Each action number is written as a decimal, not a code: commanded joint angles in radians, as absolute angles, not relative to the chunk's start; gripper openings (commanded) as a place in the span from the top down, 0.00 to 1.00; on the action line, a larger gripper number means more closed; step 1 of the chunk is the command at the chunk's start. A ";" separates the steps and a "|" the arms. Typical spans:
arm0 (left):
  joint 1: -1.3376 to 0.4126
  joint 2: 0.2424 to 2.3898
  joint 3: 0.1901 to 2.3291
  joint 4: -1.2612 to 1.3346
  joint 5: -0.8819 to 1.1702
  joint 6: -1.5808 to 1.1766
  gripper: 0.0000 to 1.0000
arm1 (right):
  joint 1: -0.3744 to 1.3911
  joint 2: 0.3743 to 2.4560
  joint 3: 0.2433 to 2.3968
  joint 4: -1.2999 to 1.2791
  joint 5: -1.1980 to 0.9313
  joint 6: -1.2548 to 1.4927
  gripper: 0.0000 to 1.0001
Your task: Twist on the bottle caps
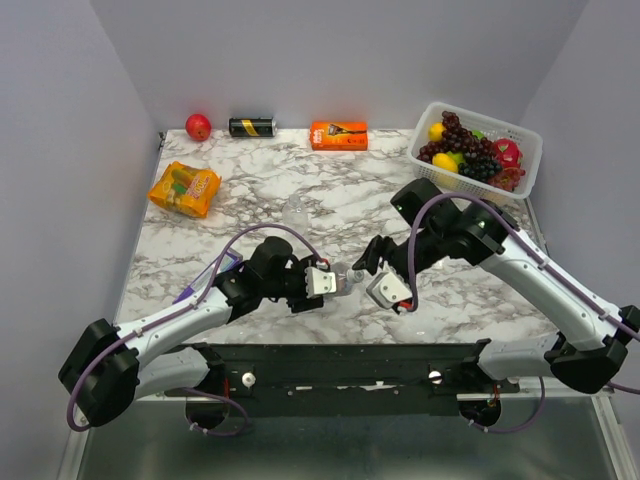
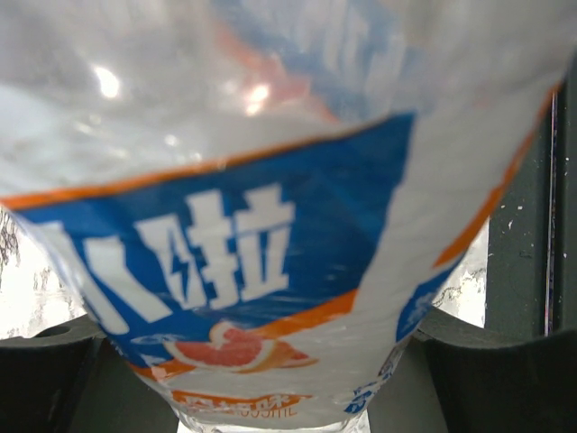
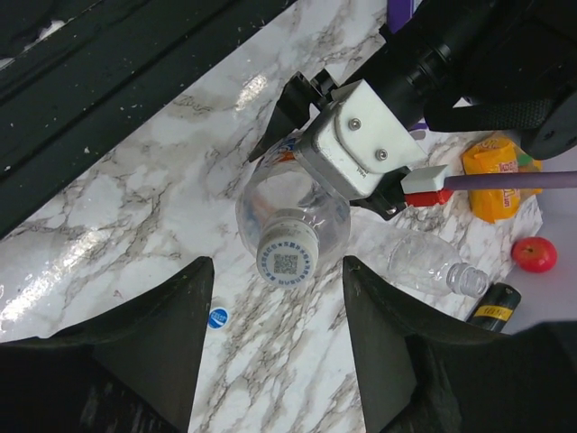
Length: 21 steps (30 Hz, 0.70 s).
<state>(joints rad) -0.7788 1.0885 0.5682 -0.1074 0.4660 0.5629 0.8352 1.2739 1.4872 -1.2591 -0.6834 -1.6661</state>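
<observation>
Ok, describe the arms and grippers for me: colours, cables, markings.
Both the left arm and right arm have white link shells, black joints and bases, and a purple cable looping to the wrist. The left gripper has a white block with two screws and a red plug; the right gripper shows black wedge fingers. No markings visible.

- A clear plastic bottle is seen very close, filling most of the frame.
- A blue label with white characters, orange bands and a pictured citrus slice is wrapped around it.
- The bottle is clasped between the dark fingers of the left pincer, seen at the lower corners.
- Marbled surface is glimpsed on both sides, and a black rail is seen at the right edge.
</observation>
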 commanded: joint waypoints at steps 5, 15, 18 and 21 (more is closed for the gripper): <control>-0.772 1.097 0.604 -0.106 0.500 0.588 1.00 | 0.851 1.322 1.486 -1.253 -0.701 -1.664 0.38; -0.765 1.092 0.600 -0.097 0.497 0.584 1.00 | 0.850 1.344 1.479 -1.207 -0.663 -1.634 0.49; -0.762 1.088 0.597 -0.089 0.497 0.581 1.00 | 0.850 1.350 1.477 -1.195 -0.652 -1.617 0.50; -0.761 1.086 0.595 -0.083 0.503 0.581 1.00 | 0.850 1.351 1.471 -1.189 -0.643 -1.608 0.51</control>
<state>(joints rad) -0.7681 1.0939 0.5808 -0.1066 0.4679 0.5793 0.8436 1.3418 1.4868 -1.2160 -0.6655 -1.6321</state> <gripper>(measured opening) 0.705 0.500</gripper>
